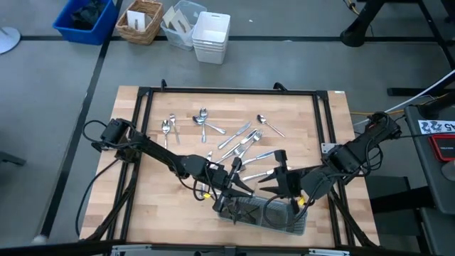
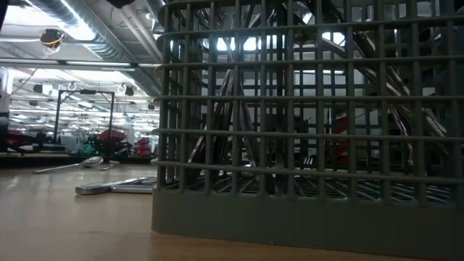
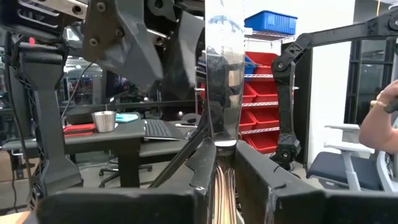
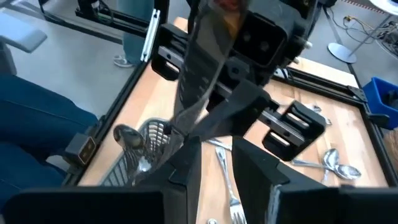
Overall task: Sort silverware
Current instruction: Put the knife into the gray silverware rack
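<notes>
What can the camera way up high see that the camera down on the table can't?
Only the high view shows both arms, the left gripper and right gripper meeting above the mesh tray, the left one gripping a piece of silverware, plus spoons spread across the wooden table. Only the low view shows the tray's grid wall up close with handles standing inside, and the room behind. Both show the tray and loose silverware on the table.
</notes>
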